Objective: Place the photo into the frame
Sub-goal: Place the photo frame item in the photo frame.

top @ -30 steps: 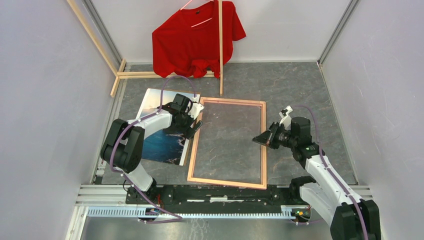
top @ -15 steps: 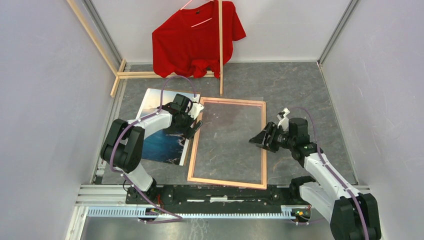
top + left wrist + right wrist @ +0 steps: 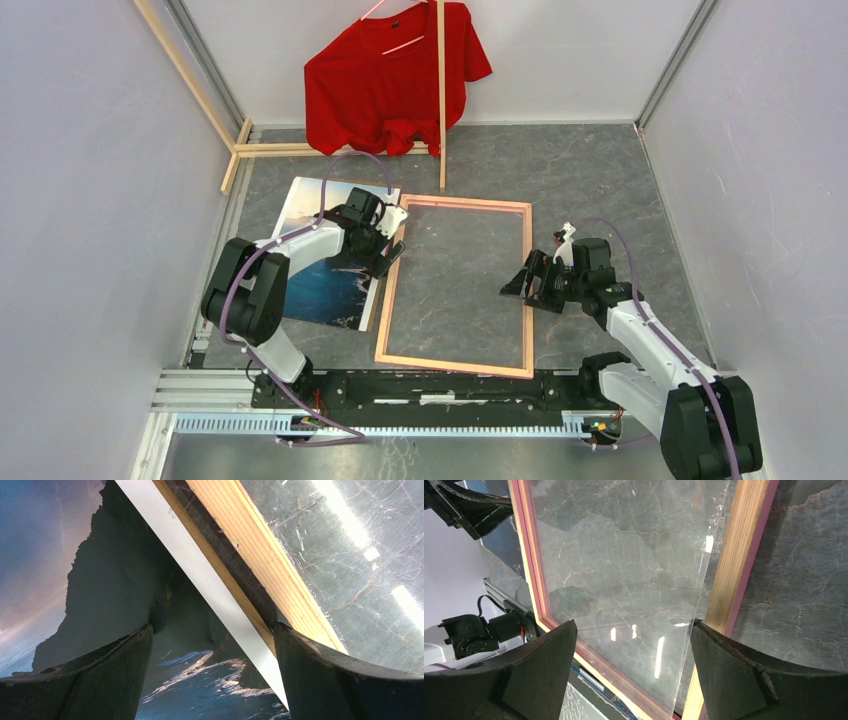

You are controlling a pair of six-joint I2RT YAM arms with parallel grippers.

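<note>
The photo (image 3: 310,290), a sea and dark mountain print, lies flat at the left of the table. To its right lies the frame (image 3: 455,366), pale wood side up with pink at its edges. My left gripper (image 3: 392,245) stands open low over the photo's right edge. In the left wrist view the photo (image 3: 100,580) and its white border run between the open fingers, and the frame's left rail (image 3: 260,555) runs beyond the right-hand one. My right gripper (image 3: 522,285) is open over the frame's right rail (image 3: 739,565), with a clear pane (image 3: 624,570) lying in the frame beneath it.
A red shirt (image 3: 390,80) hangs on a wooden-stick rack (image 3: 441,110) at the back. Grey walls close in the left and right sides. The arms' base rail (image 3: 450,390) runs along the near edge, just past the frame's bottom rail.
My right gripper has gone from shut to open and has sunk lower by the frame's right rail. The left arm, the photo and the frame have stayed put.
</note>
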